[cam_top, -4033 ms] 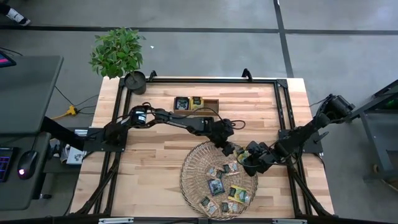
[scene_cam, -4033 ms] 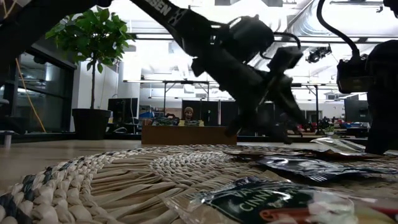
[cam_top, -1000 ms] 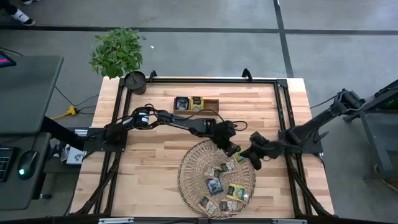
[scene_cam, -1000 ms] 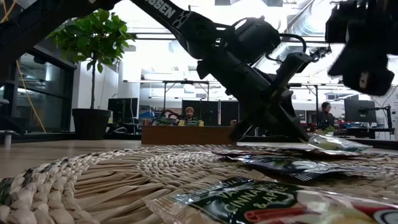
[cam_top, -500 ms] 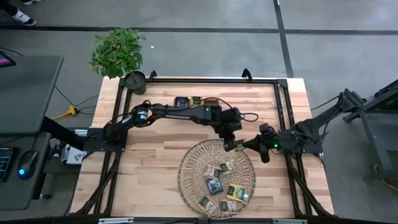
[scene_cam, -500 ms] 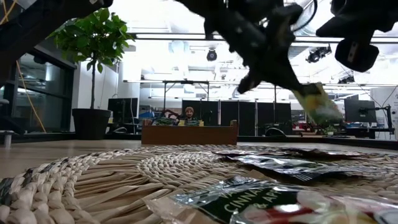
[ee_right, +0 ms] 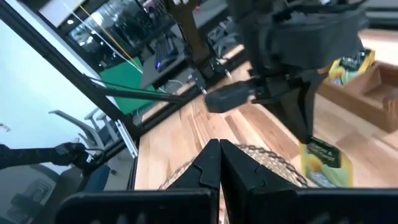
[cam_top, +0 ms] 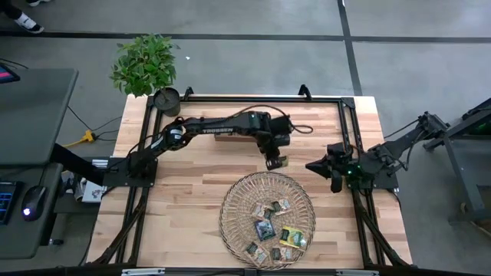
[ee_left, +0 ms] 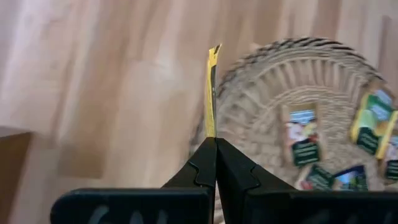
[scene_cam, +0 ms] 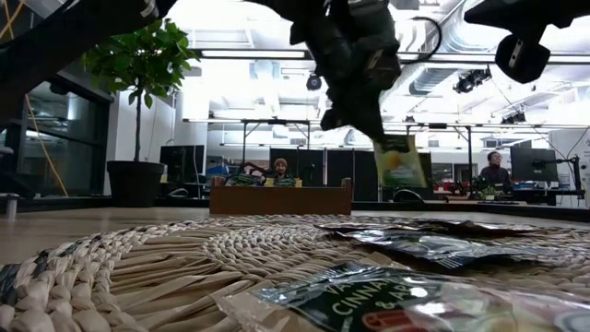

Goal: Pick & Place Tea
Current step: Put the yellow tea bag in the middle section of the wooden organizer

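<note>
- In the low view the near sachets are blurred and cut off by the lower edge of the frame; only part of a label reads, and both arms run out past the top.
- In the high view the wooden box (cam_top: 230, 132) at upper centre is mostly hidden under the left arm, so what it holds cannot be made out there.
- The left wrist view is smeared; the held sachet shows only edge-on as a thin yellow strip.
- The left arm reaches from the left-centre of the high view across to the middle, its wrist bent down; the left gripper (cam_top: 275, 162) hangs just above the top rim of the woven tray (cam_top: 230, 222), fingers pressed together on a yellow-green sachet (scene_cam: 399, 161) that dangles clear of the table.
- The right arm is drawn back toward the right edge of the high view, its right gripper (cam_top: 316, 165) pointing left above bare table, beside the tray's upper right rim; its fingers (ee_right: 209, 163) meet with nothing between them.
- The remaining tea sachets (cam_top: 268, 227) lie scattered in the lower right half of the tray.
- A potted plant (cam_top: 146, 67) stands at the upper left corner of the table (cam_top: 184, 192).
</note>
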Robot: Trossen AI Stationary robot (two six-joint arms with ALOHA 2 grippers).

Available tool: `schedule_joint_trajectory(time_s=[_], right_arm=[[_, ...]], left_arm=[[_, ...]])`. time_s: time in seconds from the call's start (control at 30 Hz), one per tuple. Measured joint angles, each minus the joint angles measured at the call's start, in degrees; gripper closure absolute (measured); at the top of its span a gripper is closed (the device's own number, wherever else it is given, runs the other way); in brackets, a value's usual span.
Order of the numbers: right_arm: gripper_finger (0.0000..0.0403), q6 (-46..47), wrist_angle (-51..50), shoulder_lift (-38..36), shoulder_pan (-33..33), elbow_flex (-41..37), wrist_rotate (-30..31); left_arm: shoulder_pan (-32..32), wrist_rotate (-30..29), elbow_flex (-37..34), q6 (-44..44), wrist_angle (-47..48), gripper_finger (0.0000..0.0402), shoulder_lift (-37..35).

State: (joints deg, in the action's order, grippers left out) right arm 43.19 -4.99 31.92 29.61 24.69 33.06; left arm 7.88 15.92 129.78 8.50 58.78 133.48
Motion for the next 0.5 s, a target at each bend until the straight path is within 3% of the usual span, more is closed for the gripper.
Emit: schedule_joint_trajectory(time_s=[0.43,0.5], right_arm=[[0.0403,-2.78,-5.82,-6.47,0.00,0.00,-0.15],[0.0403,-2.79,-7.02,-7.12,0.00,0.00,-0.15]], left_arm=[[7.25,-0.63,0.09,-3.11,1.80,0.0401,-5.19],[8.33,-0.79,-0.21,-3.43,5.35,0.0401,-7.11]])
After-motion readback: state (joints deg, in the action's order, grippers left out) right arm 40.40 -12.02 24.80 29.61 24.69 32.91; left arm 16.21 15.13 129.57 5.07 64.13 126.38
